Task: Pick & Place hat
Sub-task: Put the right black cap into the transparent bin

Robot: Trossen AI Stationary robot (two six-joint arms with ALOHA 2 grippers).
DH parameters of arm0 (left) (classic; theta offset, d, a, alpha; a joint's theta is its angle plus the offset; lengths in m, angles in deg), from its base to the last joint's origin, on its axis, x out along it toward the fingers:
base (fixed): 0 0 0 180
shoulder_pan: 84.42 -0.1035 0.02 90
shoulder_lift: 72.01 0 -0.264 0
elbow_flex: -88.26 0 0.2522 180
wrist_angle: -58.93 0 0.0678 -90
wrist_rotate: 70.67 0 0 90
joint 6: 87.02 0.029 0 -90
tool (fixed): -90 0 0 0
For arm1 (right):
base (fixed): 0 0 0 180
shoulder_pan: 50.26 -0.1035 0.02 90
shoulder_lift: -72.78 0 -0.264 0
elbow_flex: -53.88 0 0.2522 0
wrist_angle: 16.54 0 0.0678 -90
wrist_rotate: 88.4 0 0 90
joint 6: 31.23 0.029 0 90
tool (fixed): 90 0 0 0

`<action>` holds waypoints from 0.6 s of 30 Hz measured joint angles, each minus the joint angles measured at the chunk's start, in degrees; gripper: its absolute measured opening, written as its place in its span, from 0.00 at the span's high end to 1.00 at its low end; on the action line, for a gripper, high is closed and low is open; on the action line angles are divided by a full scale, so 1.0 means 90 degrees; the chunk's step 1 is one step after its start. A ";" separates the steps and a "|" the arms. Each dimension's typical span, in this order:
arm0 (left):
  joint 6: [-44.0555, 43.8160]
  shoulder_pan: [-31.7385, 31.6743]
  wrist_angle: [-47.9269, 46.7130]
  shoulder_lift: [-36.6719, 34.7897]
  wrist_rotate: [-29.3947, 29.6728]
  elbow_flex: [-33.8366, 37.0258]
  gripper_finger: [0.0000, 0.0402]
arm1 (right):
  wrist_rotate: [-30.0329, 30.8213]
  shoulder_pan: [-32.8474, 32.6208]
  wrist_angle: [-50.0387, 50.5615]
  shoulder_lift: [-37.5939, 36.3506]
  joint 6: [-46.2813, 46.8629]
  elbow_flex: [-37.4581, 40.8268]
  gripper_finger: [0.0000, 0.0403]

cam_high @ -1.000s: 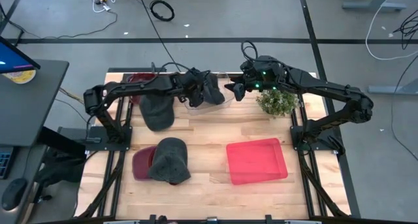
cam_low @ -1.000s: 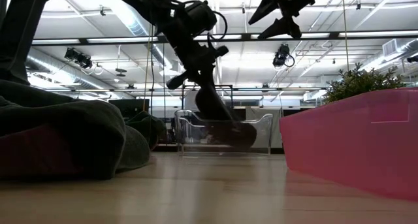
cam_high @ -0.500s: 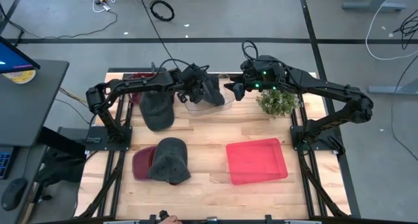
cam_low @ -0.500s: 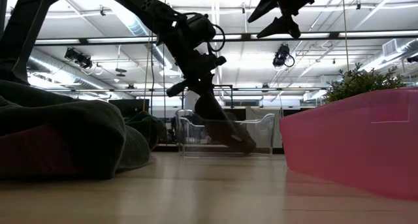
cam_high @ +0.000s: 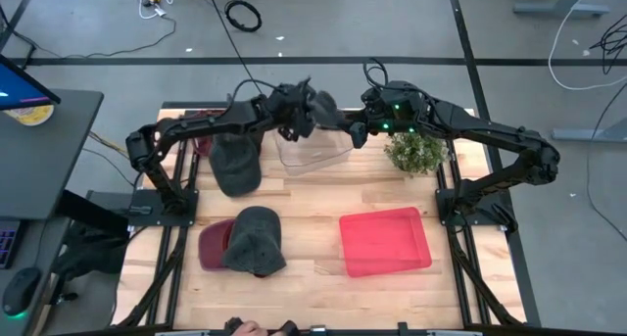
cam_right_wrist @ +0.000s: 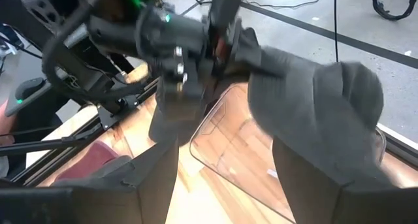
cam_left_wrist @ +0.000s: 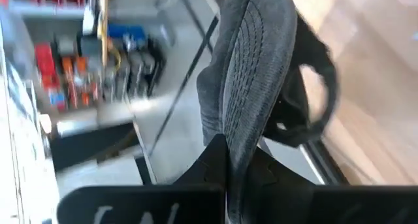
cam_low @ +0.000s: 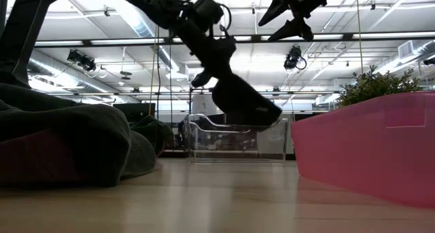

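Observation:
My left gripper is shut on a grey hat, which hangs above the far side of a clear plastic bin. In the low view the hat slants down just over the bin's rim. My right gripper stands open in the air just right of the hat, touching nothing. Its wrist view shows the hat ahead of its fingers. Another grey hat lies flat on the table left of the bin. A third grey hat rests on a maroon hat near the front. My left gripper pinches a bunched part of the hat's ribbed grey cloth between its two fingers. The fingers slant downward from the table's left. The hat hangs tilted below and beyond the fingertips, lifted clear of the bin.
A red tray lies at the front right. A small green plant stands at the right, under my right arm. A dark red hat sits at the far left. A desk with a monitor stands left of the table.
My left gripper has risen and gone toward the table's far edge, rolling its wrist. It has stayed shut on the grey hat. The hat, which lay low inside the clear bin, now hangs lifted clear above the bin's rim.

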 joint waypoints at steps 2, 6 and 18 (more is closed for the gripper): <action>-0.0486 0.0007 -0.0204 0.0008 0.0343 -0.0298 0.97 | 0.0000 0.0002 -0.0001 0.0000 0.0000 0.0000 0.38; -0.1869 0.0005 -0.1296 0.0008 0.0897 -0.1130 0.97 | 0.0000 0.0019 0.0015 0.0000 0.0000 0.0000 0.38; -0.6928 -0.0146 -0.5452 -0.0011 -0.1410 -0.3813 0.97 | 0.0000 0.0267 0.0021 0.0000 -0.0012 0.0000 0.38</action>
